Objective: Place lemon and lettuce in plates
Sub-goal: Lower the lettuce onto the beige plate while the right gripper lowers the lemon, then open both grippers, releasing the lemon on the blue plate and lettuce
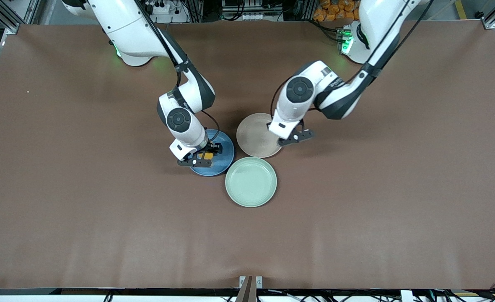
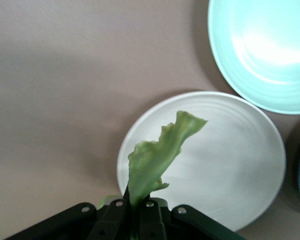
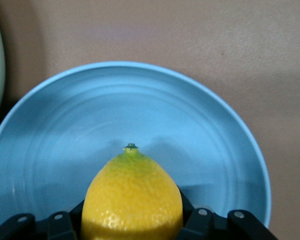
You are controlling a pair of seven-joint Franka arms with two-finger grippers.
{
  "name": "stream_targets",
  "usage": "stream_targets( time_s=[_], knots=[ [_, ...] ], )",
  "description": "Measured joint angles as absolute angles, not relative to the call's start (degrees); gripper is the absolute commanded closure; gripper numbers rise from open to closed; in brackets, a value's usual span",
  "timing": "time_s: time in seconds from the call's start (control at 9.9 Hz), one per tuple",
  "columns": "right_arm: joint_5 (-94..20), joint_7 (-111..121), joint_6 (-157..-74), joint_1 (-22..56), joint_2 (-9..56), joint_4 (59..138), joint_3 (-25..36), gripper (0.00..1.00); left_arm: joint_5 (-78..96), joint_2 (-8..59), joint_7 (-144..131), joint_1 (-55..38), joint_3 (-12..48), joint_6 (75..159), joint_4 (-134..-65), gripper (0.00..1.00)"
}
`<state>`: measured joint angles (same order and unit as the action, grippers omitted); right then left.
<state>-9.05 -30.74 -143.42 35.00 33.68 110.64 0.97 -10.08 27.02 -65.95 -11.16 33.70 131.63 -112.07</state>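
Observation:
My right gripper is shut on the yellow lemon and holds it low over the blue plate; the lemon peeks out between the jaws, and the blue plate fills the right wrist view. My left gripper is shut on the green lettuce leaf, over the edge of the pale beige-pink plate toward the left arm's end. The leaf hangs over that plate in the left wrist view. In the front view the lettuce is hidden by the gripper.
A pale mint-green plate lies nearer the front camera, touching close to both other plates; it also shows in the left wrist view. The brown table stretches wide around the plates.

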Motion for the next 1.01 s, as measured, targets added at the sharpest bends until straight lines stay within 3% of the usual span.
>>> stream_targets(
  time_s=[0.1,0.2,0.3,0.4,0.71,1.01],
  knots=[
    [-9.05,-30.85,-143.43,35.10,33.70,110.55,0.99,0.15,-10.08,27.47,-66.93,-11.97,33.68,132.74,-112.20,1.00],
    [-9.05,-30.90,-143.43,35.14,33.71,110.53,0.98,0.00,-10.08,27.77,-67.30,-12.39,33.68,133.20,-112.25,1.00],
    [-9.05,-30.92,-143.43,35.17,33.71,110.47,0.98,0.00,-10.08,28.02,-67.35,-12.86,33.67,133.28,-112.27,0.65],
    [-9.05,-30.92,-143.43,35.20,33.72,110.32,0.98,0.00,-10.42,28.31,-67.65,-13.73,33.62,133.30,-112.29,0.01],
    [-9.05,-30.92,-141.97,34.94,33.69,108.57,1.44,0.00,-18.73,29.18,-75.00,-16.45,33.60,133.32,-112.42,0.00],
    [-9.06,-30.92,-132.15,33.16,32.90,101.64,2.25,0.00,-19.31,29.28,-76.74,-16.18,33.29,133.52,-112.34,0.00]
  ],
)
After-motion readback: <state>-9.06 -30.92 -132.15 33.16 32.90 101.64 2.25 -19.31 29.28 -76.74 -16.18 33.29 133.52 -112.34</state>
